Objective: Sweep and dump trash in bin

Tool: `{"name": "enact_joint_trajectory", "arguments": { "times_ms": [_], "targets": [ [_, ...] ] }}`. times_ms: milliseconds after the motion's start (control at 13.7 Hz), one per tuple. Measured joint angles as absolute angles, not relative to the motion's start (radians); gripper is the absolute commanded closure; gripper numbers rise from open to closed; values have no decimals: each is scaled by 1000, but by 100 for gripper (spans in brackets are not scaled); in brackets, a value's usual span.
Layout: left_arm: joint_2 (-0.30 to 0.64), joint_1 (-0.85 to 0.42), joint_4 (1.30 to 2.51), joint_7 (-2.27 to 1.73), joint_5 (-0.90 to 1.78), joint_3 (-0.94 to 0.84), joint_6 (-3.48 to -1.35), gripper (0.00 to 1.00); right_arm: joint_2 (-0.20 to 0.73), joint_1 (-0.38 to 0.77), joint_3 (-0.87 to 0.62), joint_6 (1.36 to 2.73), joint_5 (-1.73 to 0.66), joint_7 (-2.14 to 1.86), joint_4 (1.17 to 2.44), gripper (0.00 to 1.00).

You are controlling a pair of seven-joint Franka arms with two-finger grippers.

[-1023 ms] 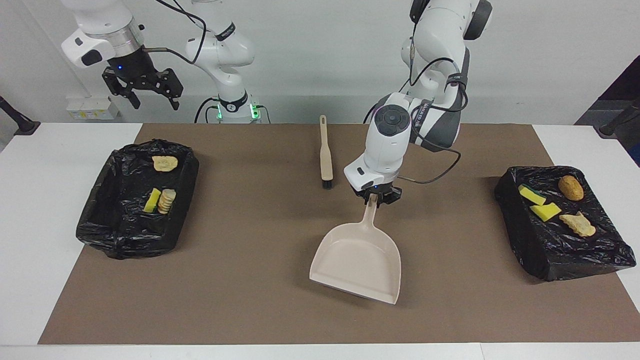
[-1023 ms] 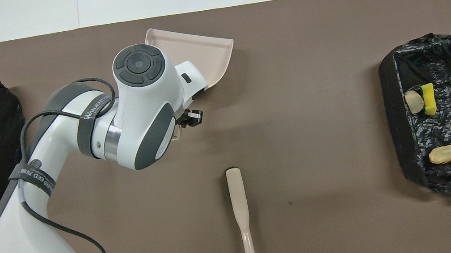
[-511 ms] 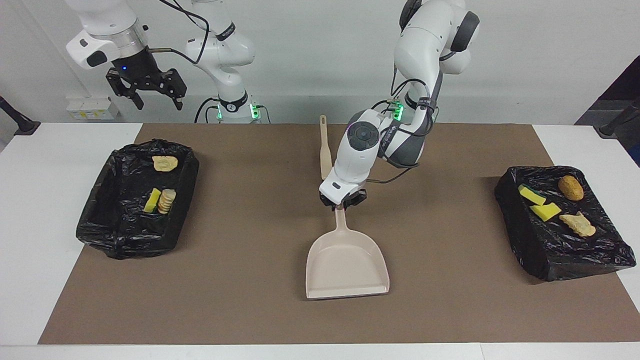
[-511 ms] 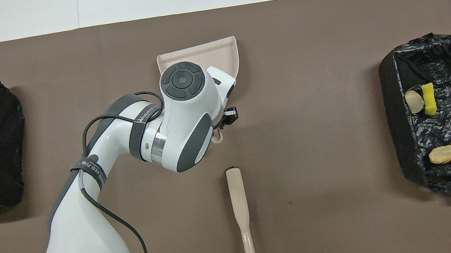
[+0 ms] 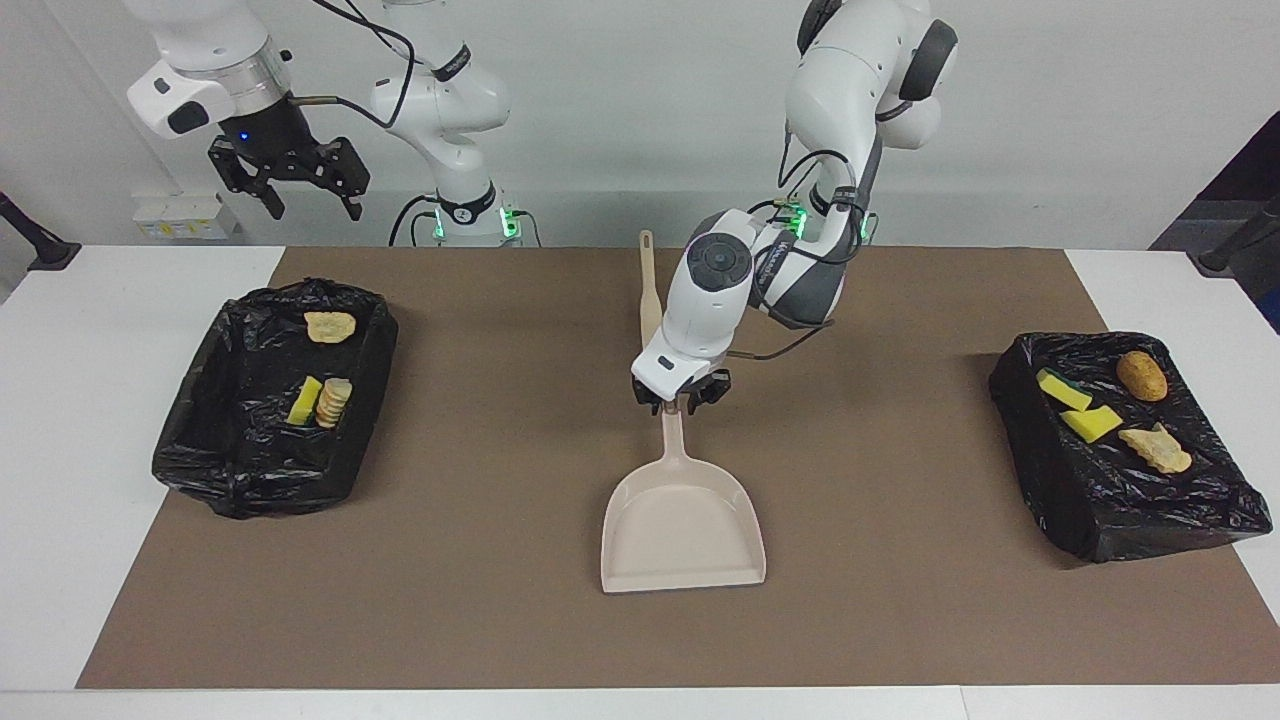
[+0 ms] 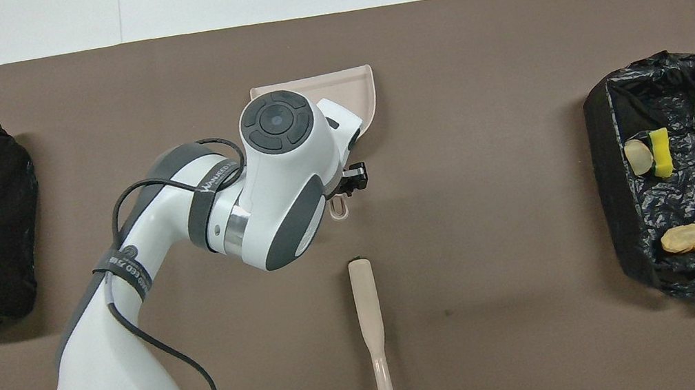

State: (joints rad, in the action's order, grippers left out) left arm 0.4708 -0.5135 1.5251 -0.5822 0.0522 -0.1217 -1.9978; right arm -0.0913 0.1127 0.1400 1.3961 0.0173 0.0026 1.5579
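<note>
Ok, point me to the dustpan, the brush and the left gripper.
dustpan [image 5: 683, 530]: facing view, bare floor of the pan.
brush [image 6: 366, 303]: overhead view, middle of the beige handle.
left gripper [image 5: 683, 397]: facing view, between the fingertips at the dustpan's handle.

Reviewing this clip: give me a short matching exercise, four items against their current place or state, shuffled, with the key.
Items:
1. dustpan
2. brush
3. right gripper
4. left gripper

Places or states:
A. raised, fingers open, above the bin at the right arm's end
B. lying free on the brown mat, nearer to the robots than the dustpan
C. flat on the mat, empty, its mouth pointing away from the robots
D. low over the middle of the mat, at the dustpan's handle

Pairs: 1-C, 2-B, 3-A, 4-D
</note>
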Motion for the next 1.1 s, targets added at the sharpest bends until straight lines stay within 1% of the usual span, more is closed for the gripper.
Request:
{"name": "enact_joint_trajectory", "arguments": {
  "times_ms": [146, 365, 511, 804, 950, 1096],
  "targets": [
    [382, -464, 1605, -501, 39, -105, -1978, 0, -91, 113, 140, 1396, 17, 3, 1558, 0],
    [231, -330, 1763, -334, -30, -98, -1967, 0, -91, 113, 140, 1396, 17, 3, 1558, 0],
    [152, -228, 1810, -194, -40, -95, -1958, 0, -91, 113, 140, 1396, 17, 3, 1558, 0],
    [10, -69, 1798, 22, -40, -81, -1838, 0, -91, 113, 140, 1396, 16, 3, 1558, 0],
    [-28, -42, 1730, 64, -40, -76, -1734, 0, -91, 113, 140, 1396, 16, 3, 1558, 0],
    [-34, -43, 1656, 65, -39, -80, -1648, 0, -91, 114, 139, 1396, 16, 3, 1558, 0]
  ]
}}
